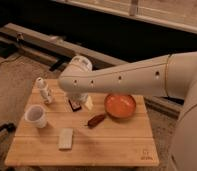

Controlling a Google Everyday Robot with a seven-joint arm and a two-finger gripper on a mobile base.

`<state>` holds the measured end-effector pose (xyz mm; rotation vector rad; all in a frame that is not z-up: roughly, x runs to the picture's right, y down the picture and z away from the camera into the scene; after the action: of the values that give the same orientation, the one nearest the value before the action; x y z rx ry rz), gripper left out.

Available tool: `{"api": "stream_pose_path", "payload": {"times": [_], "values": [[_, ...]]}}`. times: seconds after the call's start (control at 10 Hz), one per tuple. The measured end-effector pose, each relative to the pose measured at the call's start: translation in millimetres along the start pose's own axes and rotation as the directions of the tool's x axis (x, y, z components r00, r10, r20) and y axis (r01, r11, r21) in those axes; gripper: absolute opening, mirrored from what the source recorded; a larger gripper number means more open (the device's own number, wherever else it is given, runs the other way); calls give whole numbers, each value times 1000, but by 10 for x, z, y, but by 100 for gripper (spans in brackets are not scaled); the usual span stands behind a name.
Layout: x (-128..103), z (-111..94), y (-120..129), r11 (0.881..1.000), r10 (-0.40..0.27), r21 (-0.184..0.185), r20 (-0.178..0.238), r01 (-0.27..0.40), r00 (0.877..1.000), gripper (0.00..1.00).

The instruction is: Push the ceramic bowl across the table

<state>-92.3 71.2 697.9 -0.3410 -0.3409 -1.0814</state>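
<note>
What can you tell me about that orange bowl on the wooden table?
The ceramic bowl is shallow, round and glossy orange with a darker reddish rim, and looks empty. It sits upright on the table, toward the far right part as seen here. A small reddish-brown thing lies by its front-left edge; whether they touch is unclear. The claw hangs to its left, apart from it.

light warm, dim | background dark | end effector shadowed over table
</note>
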Motion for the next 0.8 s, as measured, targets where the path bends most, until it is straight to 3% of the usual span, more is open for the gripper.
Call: {"api": "stream_pose_path", "payload": {"times": [0.5, 0.8], "values": [[13, 9, 8, 1000, 9, -1, 5, -9, 1000, 80], [301, 95, 339, 997, 81, -16, 13, -81, 997, 80]]}}
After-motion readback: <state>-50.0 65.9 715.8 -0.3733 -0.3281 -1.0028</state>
